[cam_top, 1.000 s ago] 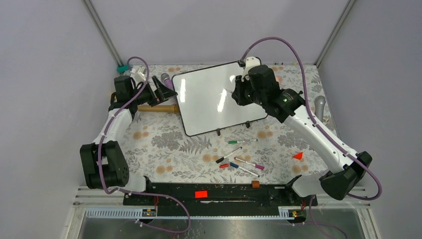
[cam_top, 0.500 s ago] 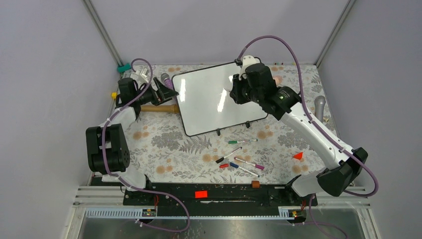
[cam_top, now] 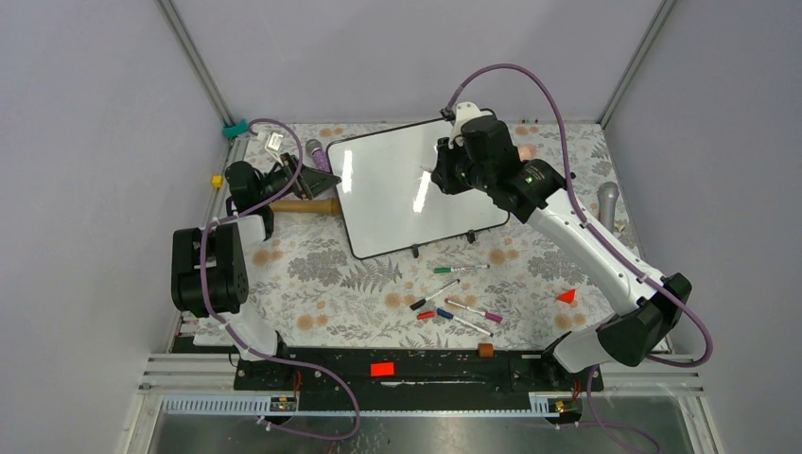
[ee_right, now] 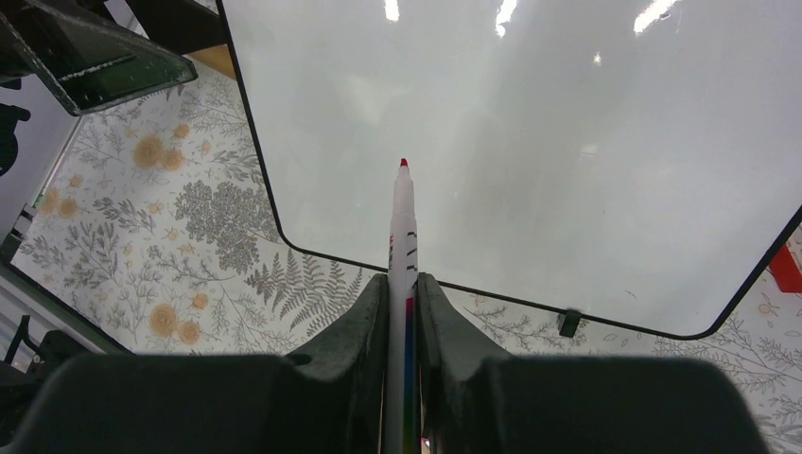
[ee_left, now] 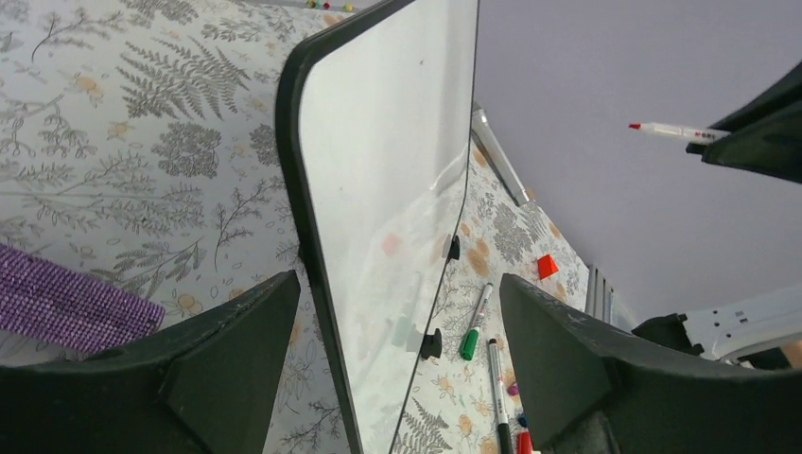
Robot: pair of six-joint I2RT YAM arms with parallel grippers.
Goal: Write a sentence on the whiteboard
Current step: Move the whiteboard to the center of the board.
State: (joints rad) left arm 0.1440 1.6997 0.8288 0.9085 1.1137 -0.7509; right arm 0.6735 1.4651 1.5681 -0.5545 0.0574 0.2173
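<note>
Two robot arms work over a counter [cam_top: 312,274] covered in a fern-and-flower print. The whiteboard [cam_top: 378,203] lies towards the far side of the counter, turned at an angle on its small black feet, its glossy face catching the ceiling lights.

The right gripper [cam_top: 443,170] hangs over the right half of the board, jaws pressed together on a white marker [ee_right: 402,227]. The marker's red tip points out ahead of the fingers, above the white surface. From the left wrist camera, the same marker [ee_left: 676,130] appears clear of the board, tip not touching.

The left gripper [cam_top: 305,176] hangs well above the counter at the whiteboard's left edge, its jaws spread wide. From its own camera the left gripper [ee_left: 395,284] frames the board's black rim and rounded corner between its two fingers, neither finger touching it.

Beneath the left gripper lies a wooden handle [cam_top: 305,205], one end beside the board's left rim, and a purple glittery object [ee_left: 66,303] rests on the cloth close by.

In front of the board, a green marker [cam_top: 461,269] lies near its front rim. A loose cluster of other markers [cam_top: 462,310] sits a little nearer the arms' bases. A small red piece [cam_top: 566,296] lies apart, to the right.
</note>
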